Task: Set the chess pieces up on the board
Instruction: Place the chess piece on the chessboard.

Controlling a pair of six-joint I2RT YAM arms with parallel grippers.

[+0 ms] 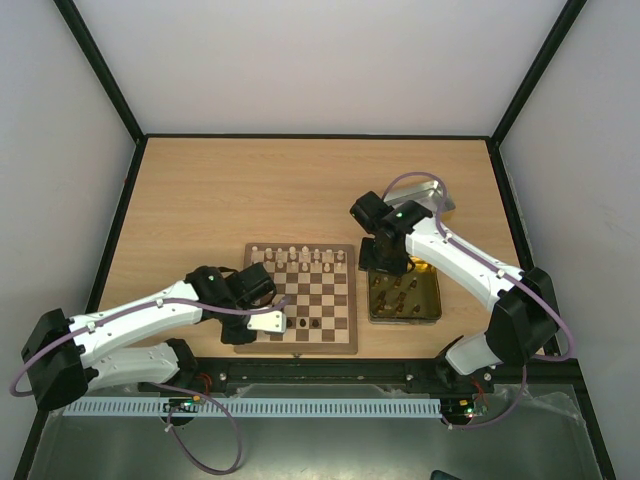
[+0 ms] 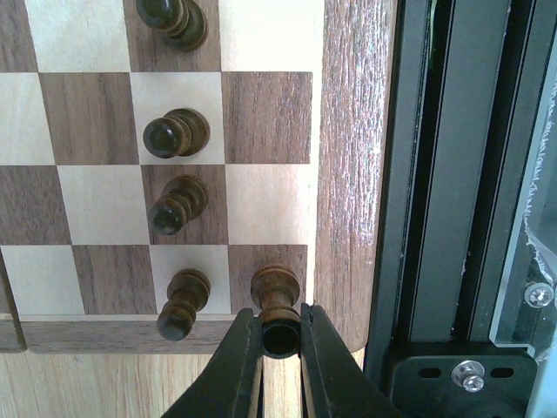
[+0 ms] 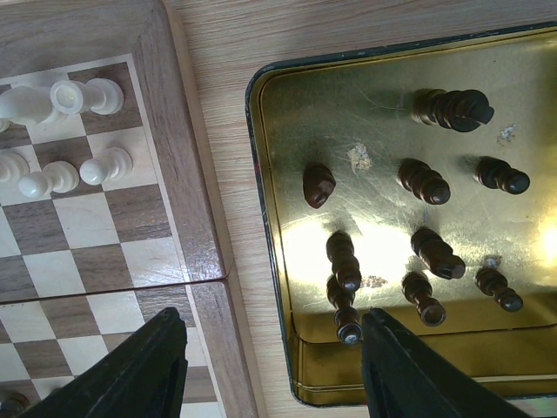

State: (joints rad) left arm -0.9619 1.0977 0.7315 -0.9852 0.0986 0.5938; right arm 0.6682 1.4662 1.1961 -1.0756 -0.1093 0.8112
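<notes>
You see a pale wooden table (image 1: 250,190). From its middle, the board (image 1: 325,295) lies flat at 6 o'clock. A gold tin (image 1: 405,319) sits at 4 o'clock, just beside the board. A silver tin (image 1: 440,200) lies at 2 o'clock.

I see bright, even light on the desk (image 1: 300,190), with only soft shadows. In the right wrist view the gold tin (image 3: 374,96) glares hard at lower centre. The right hand (image 3: 274,340) is dark and blurred along the bottom edge.
</notes>
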